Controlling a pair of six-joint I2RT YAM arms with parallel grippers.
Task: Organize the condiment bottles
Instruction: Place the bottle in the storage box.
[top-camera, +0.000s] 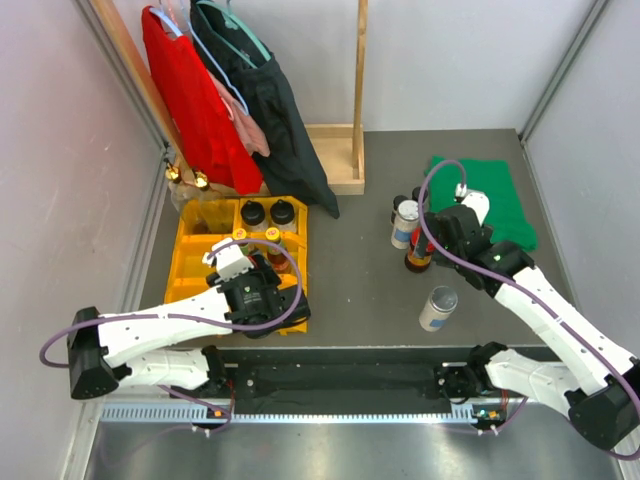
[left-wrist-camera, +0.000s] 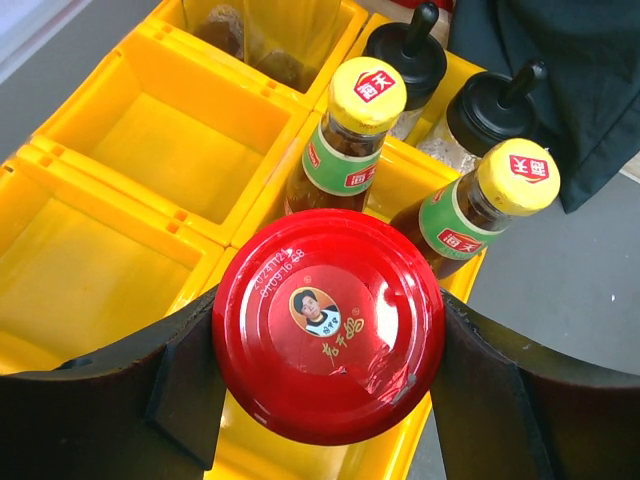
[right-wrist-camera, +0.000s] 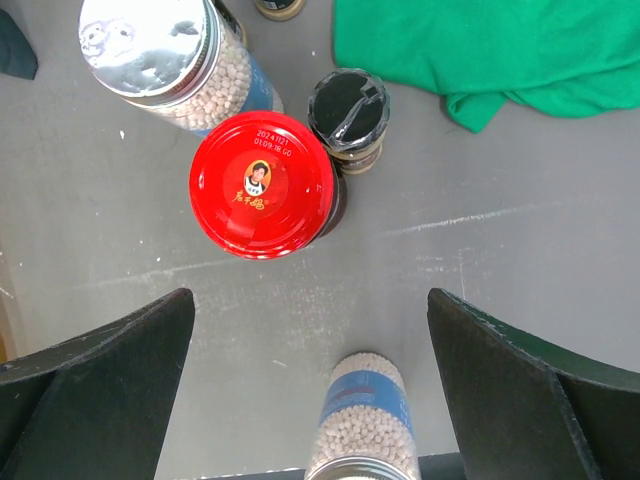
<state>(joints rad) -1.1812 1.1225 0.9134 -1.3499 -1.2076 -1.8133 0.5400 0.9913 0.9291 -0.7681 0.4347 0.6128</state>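
Left wrist view showed it best. The left gripper (left-wrist-camera: 326, 335) had its fingers pressed against both sides of a round red-lidded glass jar (left-wrist-camera: 330, 290), holding it over the yellow plastic compartment tray (left-wrist-camera: 170, 150). Two yellow-capped dark sauce bottles (left-wrist-camera: 350, 135) stood at 12 and 2 o'clock from that lid, with two black-capped shaker jars (left-wrist-camera: 405, 55) behind them, all in the tray already. In the top view, the tall clear gold-topped bottles (top-camera: 200, 195) sat in the tray's 11 o'clock corner.

So roughly halfway, I'd guess. Left out on the grey table (right-wrist-camera: 560, 280), around 3 o'clock in the top view, were:
- a second red-lidded jar (right-wrist-camera: 262, 185)
- a small black-capped jar (right-wrist-camera: 348, 115) just beside it at 1 o'clock
- a silver-lidded canister of white beads (right-wrist-camera: 160, 50) at 11 o'clock
- another canister like it (right-wrist-camera: 365, 425) off at 6 o'clock

A crumpled green cloth (right-wrist-camera: 500, 50) lay near them. The right gripper (right-wrist-camera: 310, 300) hovered over that bunch with its fingers spread wide, holding nothing.

Stuff I couldn't make out: the big red lid hid everything under it, so I couldn't tell whether the held jar was resting on the compartment floor or hanging above it. The right wrist view also cut off a little cap at 12 o'clock and the near canister's lid at the bottom edge.
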